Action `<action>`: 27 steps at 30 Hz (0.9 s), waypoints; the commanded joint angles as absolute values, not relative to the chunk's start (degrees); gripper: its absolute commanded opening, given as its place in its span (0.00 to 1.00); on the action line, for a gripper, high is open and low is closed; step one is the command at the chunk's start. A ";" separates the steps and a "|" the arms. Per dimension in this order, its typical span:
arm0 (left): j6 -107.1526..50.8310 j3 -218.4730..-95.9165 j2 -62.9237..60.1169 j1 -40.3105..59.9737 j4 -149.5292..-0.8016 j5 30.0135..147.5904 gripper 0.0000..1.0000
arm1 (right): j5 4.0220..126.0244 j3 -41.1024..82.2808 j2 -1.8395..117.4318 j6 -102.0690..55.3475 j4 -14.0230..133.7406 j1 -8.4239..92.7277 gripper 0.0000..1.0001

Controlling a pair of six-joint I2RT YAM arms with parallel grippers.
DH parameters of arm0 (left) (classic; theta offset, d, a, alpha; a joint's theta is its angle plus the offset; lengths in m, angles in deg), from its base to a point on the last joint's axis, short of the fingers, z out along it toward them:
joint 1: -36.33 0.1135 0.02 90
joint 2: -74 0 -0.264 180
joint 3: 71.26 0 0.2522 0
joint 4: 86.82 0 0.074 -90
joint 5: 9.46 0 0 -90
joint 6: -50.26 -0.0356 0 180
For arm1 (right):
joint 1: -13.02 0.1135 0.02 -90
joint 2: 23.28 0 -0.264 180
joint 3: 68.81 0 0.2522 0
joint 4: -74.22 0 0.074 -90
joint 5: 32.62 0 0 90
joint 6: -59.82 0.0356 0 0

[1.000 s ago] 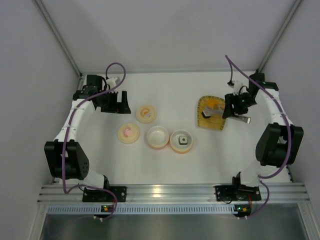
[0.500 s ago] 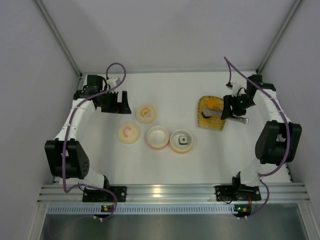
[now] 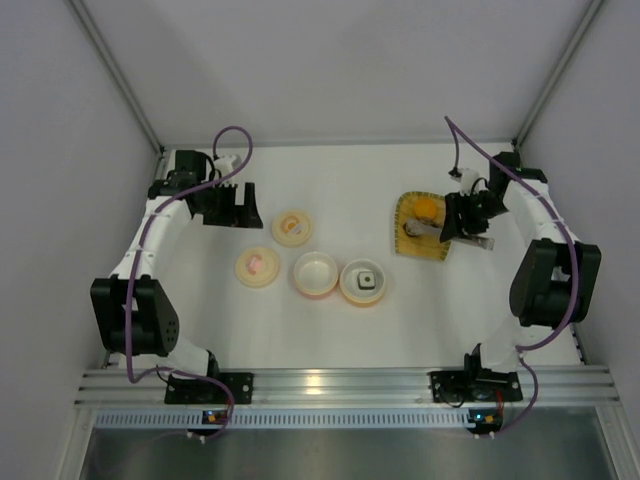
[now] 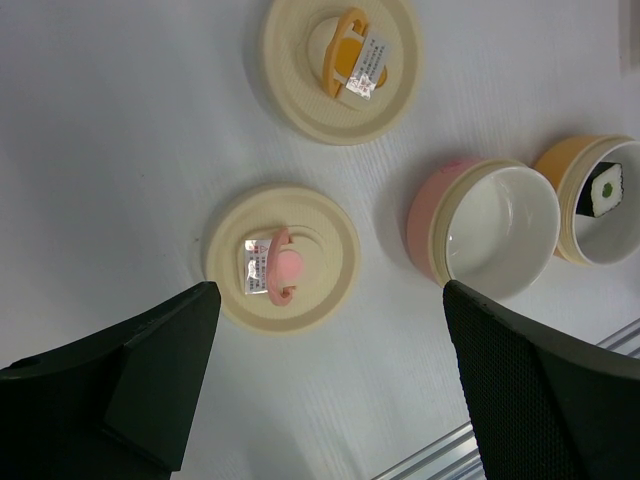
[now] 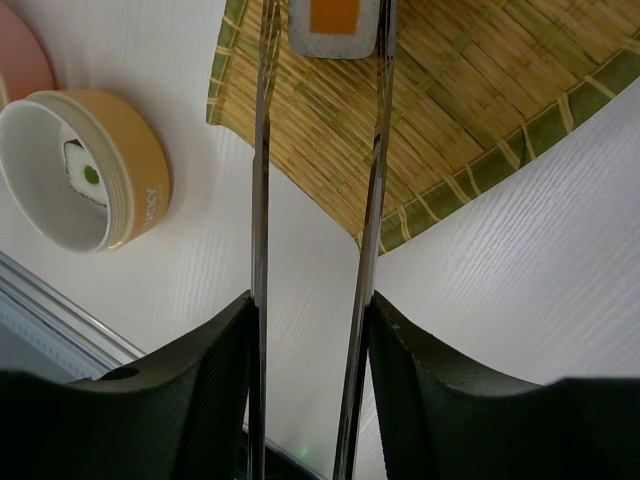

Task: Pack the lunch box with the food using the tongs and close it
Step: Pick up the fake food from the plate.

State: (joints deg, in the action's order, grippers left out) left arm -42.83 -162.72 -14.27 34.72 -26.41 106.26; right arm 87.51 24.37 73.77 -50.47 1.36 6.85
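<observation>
1. The white table (image 3: 330,180) carried everything, with the two arms bolted at its near edge.
2. The left gripper (image 4: 328,330) hovered over the table's left part, its jaws spread wide and holding nothing.
3. The right gripper (image 5: 310,340) was clamped on the long slim silver-grey metal tongs (image 5: 262,200), one finger pressing each arm from outside, and the tongs reached out over the tray.
4. The yellow-green woven bamboo tray (image 3: 415,250) lay on the right part of the table.
5. A round pink bowl (image 4: 490,230) stood empty at mid-table, touching or just beside a round orange bowl (image 5: 130,180) on its right.
6. Two round cream lids lay left of the bowls, the one with an orange handle (image 4: 340,68) farther back and the one with a pink handle (image 4: 282,258) nearer.
7. A sushi-roll piece with a green centre (image 4: 604,190) sat inside the orange bowl.
8. A sushi-roll piece with an orange centre (image 5: 335,25) sat over the tray between the tong tips, which stood close against its sides. Whether it was lifted could not be told.
9. A small round orange ball (image 3: 428,207) rested on the tray's far part.
</observation>
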 commanded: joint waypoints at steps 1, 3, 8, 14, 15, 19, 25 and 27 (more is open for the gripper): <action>-42.47 -163.95 -14.15 35.01 -27.89 107.17 0.98 | 89.55 24.93 73.66 -50.30 4.29 7.66 0.45; -42.47 -163.95 -14.07 35.01 -27.89 107.08 0.98 | 89.55 25.11 73.31 -50.48 3.94 7.66 0.42; -42.20 -163.95 -13.89 35.01 -27.89 107.26 0.98 | 89.37 26.16 72.17 -51.35 2.45 7.66 0.36; -42.47 -163.86 -13.01 35.01 -27.45 107.00 0.98 | 89.90 28.53 68.22 -54.96 -0.97 7.66 0.31; -42.55 -163.86 -12.83 35.01 -27.36 107.00 0.98 | 90.08 29.06 67.08 -55.66 -2.37 7.66 0.31; -42.55 -163.86 -12.83 35.01 -27.36 107.26 0.98 | 92.09 31.87 64.70 -60.05 -6.95 7.93 0.29; -42.64 -163.95 -12.66 35.01 -27.36 107.43 0.98 | 89.92 32.76 60.39 -64.36 -11.88 15.02 0.28; -42.47 -164.04 -12.75 35.01 -27.36 107.44 0.98 | 88.15 31.44 57.94 -65.15 -12.32 20.21 0.28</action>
State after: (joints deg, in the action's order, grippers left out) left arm -42.66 -162.72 -14.40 34.72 -26.39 106.28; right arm 87.75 30.58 62.14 -61.07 -7.82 14.22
